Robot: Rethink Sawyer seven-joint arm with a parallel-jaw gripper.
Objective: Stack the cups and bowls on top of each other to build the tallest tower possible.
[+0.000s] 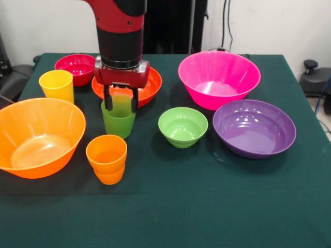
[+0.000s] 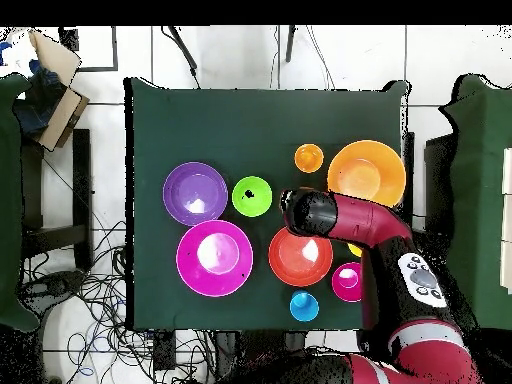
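Note:
My gripper point(image 1: 121, 99) hangs over the green cup point(image 1: 119, 121), which stands upright on the cloth left of centre. Its two black fingers point(image 1: 108, 98) are spread wide and reach down at either side of the cup's rim. An orange cup point(image 1: 107, 158) stands in front of it and a yellow cup point(image 1: 57, 84) to the left. The large orange bowl point(image 1: 36, 137) sits at the left edge. The wide red-orange bowl point(image 1: 150, 85) and the small crimson bowl point(image 1: 76, 67) lie behind the gripper. The blue cup point(image 2: 304, 305) shows only in the overhead view. Nothing is stacked.
The large pink bowl point(image 1: 219, 78), the purple bowl point(image 1: 254, 128) and the small light green bowl point(image 1: 182, 126) stand on the right half of the green table point(image 1: 207, 206). In the overhead view the arm point(image 2: 350, 220) covers the green cup.

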